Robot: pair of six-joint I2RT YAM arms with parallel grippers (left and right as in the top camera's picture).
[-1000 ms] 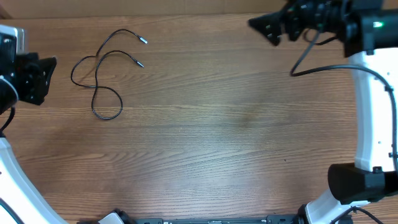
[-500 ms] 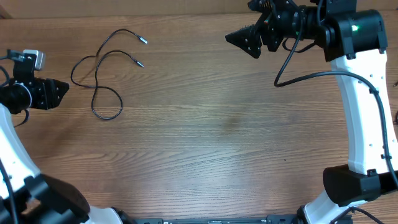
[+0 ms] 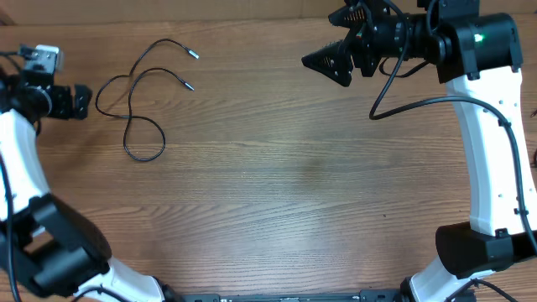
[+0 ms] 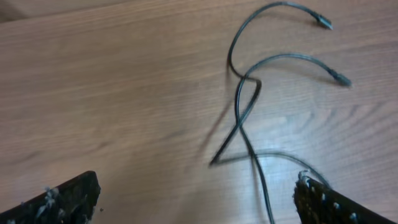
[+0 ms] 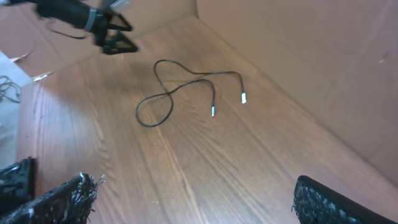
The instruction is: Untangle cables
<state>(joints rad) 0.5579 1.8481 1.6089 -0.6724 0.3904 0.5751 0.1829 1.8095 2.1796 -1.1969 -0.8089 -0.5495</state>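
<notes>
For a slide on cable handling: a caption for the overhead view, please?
Open left end effector and right end effector flank a looped black cable on the table.

Lab setup; wood table (image 3: 277,193), cardboard walls (image 5: 298,56)

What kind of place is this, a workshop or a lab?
Probably a robot lab bench: a left arm and right arm standing at a wood-grain table, cardboard walls screening it, and one thin black cable laid out as a test piece.

Matt wood-grain table (image 4: 112,93), thin black smooth-sheathed cable (image 4: 237,102), shiny silver metal plug tips (image 4: 341,79)
</notes>
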